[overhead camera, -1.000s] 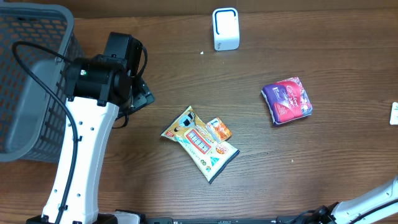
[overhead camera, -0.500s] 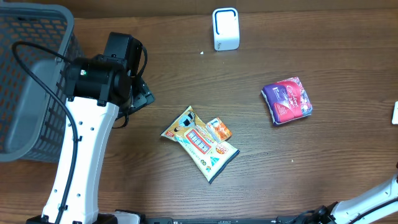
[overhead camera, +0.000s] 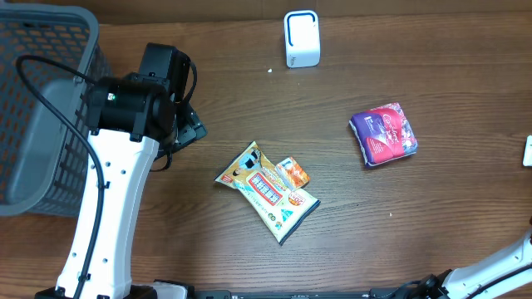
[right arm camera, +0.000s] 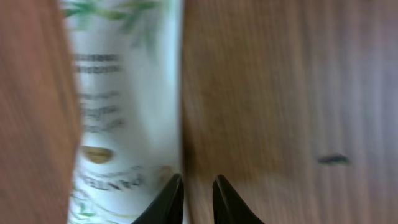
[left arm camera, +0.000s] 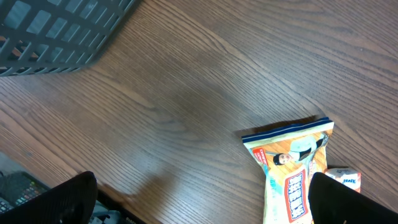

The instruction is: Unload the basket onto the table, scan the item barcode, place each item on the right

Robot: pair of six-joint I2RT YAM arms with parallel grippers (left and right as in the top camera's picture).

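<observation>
Worktop (overhead camera: 249,108): carrying scanner (overhead camera: 301,38).
White item (right arm camera: 124,93): lying alongside right hand (right arm camera: 196,186), far from scanner.
Right hand: hovering nearly closed, empty.
Left hand (left arm camera: 199,186): hanging open.

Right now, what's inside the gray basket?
Nothing shows inside the gray basket: only its bare gray floor. The left arm and its black cable cover a corner, and the frame edge cuts off part, so that is unseen.
</observation>
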